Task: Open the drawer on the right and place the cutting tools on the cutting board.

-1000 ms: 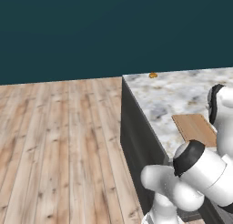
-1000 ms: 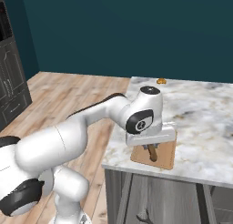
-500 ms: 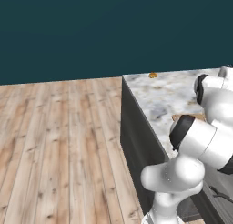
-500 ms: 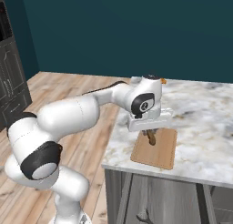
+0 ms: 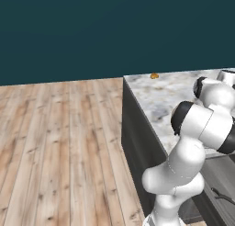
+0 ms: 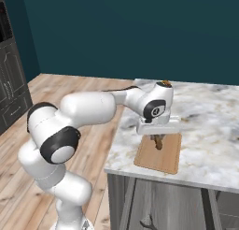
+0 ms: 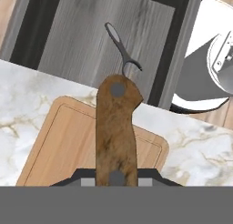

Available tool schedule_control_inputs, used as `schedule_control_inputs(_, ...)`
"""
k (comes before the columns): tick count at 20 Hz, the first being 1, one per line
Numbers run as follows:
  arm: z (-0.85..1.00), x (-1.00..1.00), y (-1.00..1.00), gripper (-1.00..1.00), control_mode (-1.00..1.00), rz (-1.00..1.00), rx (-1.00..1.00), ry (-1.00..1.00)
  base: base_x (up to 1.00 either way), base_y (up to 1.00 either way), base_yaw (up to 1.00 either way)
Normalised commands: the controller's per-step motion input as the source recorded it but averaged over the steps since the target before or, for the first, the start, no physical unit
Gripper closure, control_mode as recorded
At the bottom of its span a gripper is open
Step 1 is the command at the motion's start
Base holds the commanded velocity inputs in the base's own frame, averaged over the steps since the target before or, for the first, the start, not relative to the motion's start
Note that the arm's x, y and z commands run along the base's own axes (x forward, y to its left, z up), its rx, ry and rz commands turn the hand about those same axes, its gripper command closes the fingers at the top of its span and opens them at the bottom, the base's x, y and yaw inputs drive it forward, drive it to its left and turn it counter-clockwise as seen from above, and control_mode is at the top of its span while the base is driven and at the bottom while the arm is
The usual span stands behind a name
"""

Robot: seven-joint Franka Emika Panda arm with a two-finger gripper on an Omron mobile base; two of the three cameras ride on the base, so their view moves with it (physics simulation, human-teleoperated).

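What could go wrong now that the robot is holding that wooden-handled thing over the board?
The gripper holds the brown wooden handle above the cutting board, not resting on it. If released from here, it might bounce or slide onto the marble counter. The board also sits close to the counter's front edge, above the open drawer where a dark peeler lies, so a slip could drop the tool back in.

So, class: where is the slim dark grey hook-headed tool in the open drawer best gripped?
On the tool's straight handle, mid-length, from above, jaws set across it. It lies flat on the drawer floor, and the handle is narrow and even, while the head is hooked.
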Motion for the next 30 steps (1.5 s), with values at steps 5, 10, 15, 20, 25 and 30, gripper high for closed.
schedule_control_inputs(5,-0.45,0.32,0.22,1.00,-1.00,-0.15,-0.03,0.00,0.00,0.00,0.00)
schedule_control_inputs(10,-0.45,0.15,0.14,1.00,-1.00,-0.12,-0.11,0.00,0.00,0.00,0.00)
schedule_control_inputs(15,-0.42,0.05,0.14,1.00,-1.00,-0.09,-0.14,0.00,0.00,0.00,0.00)
schedule_control_inputs(20,-0.35,0.06,0.14,1.00,-1.00,-0.09,-0.09,-0.01,0.00,0.00,0.00)
schedule_control_inputs(25,-0.32,0.06,0.21,1.00,-1.00,-0.09,-0.04,-0.01,0.00,0.00,0.00)
schedule_control_inputs(30,-0.12,0.19,0.18,-1.00,-1.00,-0.10,0.00,-0.03,0.00,0.00,0.00)
